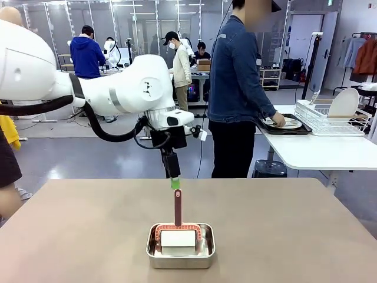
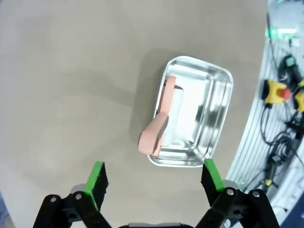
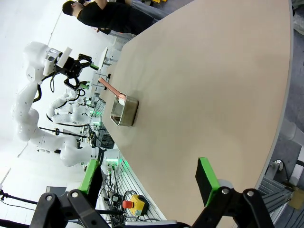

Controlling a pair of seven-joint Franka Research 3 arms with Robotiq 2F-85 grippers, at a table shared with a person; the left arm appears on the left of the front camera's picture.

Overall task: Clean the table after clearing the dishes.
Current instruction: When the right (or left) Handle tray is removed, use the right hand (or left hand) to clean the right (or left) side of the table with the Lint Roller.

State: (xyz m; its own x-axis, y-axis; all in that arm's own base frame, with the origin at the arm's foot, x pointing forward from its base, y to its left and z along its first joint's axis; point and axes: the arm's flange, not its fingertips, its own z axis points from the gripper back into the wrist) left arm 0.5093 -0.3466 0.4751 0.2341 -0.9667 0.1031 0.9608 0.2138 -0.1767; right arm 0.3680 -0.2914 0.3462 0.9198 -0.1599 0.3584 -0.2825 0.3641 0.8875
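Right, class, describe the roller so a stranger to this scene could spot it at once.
Find the big beige table; near its front edge sits a small steel pan. The roller rests in it, white roll in a pink frame, handle rising toward the left claw. It alone is pink.

Bright, even light falls from ceiling strips [image 1: 126, 5] at the top of the front view. The table [image 1: 283, 236] takes it flat and matte. In the left wrist view the pan [image 2: 221, 109] gleams white inside and throws a soft shadow to its left. Both wrist views bend at the edges, and the right one washes out white at upper left.
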